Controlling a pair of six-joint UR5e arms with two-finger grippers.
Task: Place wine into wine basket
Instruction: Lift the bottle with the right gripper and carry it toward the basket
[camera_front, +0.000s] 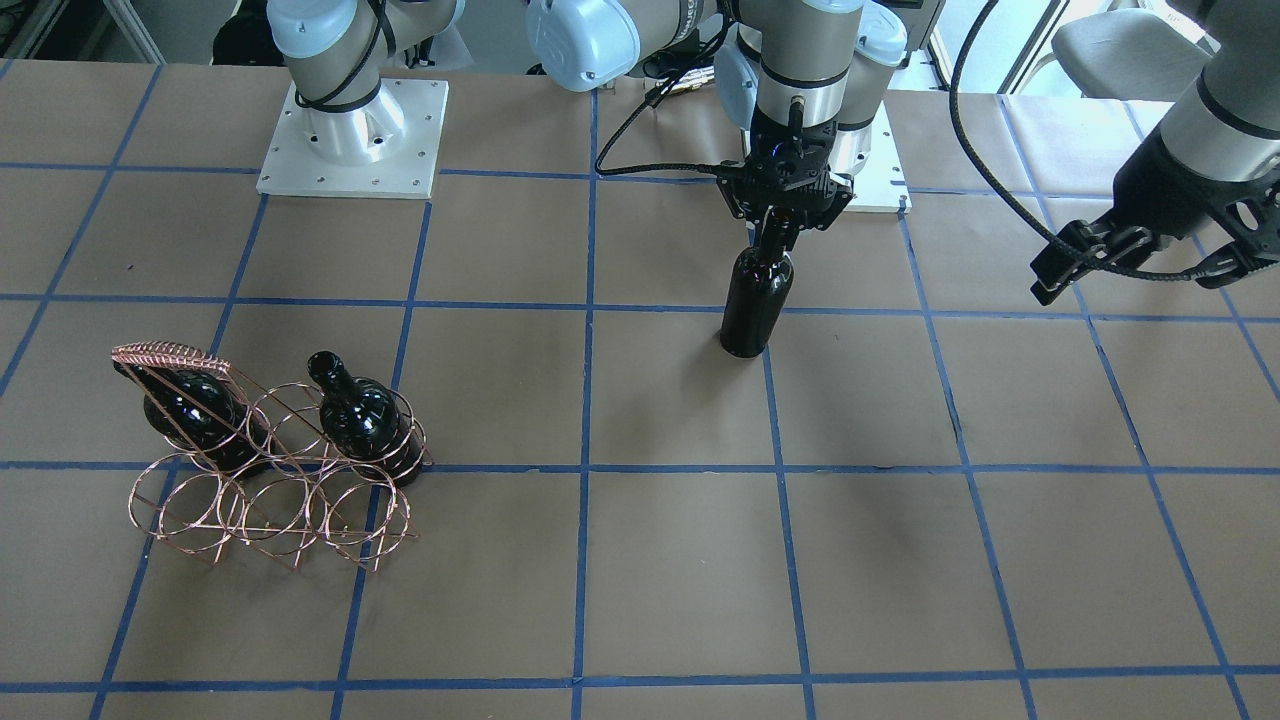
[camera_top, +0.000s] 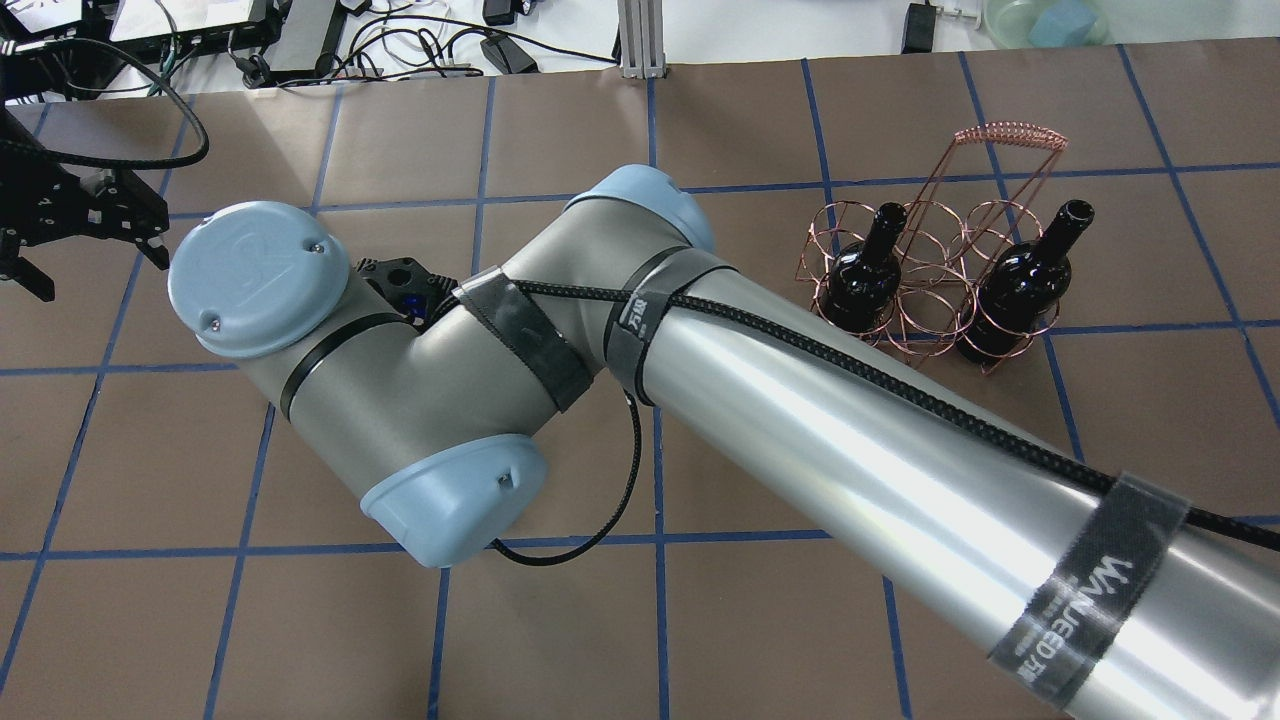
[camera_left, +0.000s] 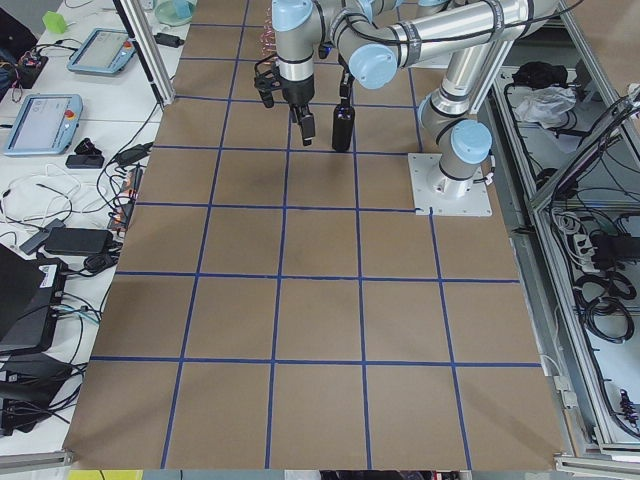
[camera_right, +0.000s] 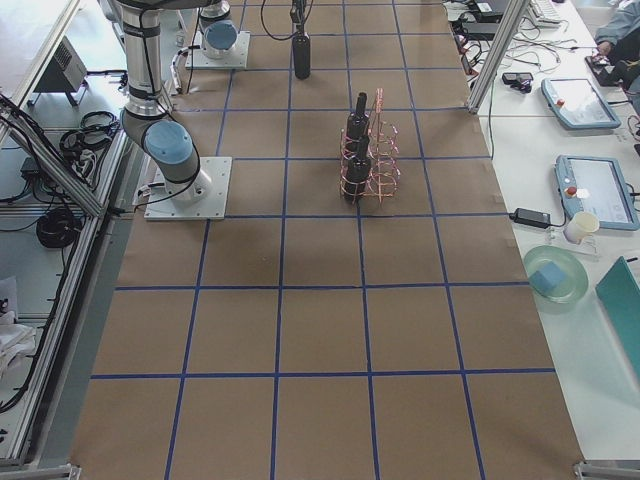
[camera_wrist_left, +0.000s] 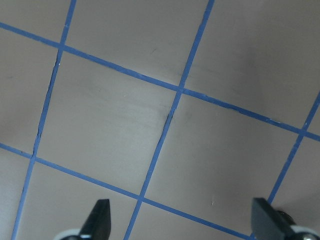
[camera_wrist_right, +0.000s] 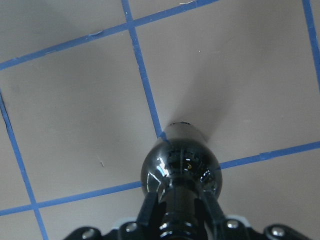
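Seen from across the desk (camera_front: 640, 580), the wire basket (camera_front: 282, 512) sat toward the robot's right end. Two other bottles (camera_front: 190, 412) stood in the end rings of its row nearer the robot. Near the middle of the robot's edge, the right gripper (camera_front: 778, 228) was clamped on the neck of the wine bottle (camera_front: 757, 300), which was upright and well apart from the basket. The overhead camera hid that grasp behind the right arm, but the right wrist camera showed it plainly. At the left end, the left gripper (camera_wrist_left: 182, 222) was spread wide, holding nothing.

Overhead, the right arm (camera_top: 800, 420) hides the wine (camera_front: 755, 310) and right claw (camera_front: 775, 235).
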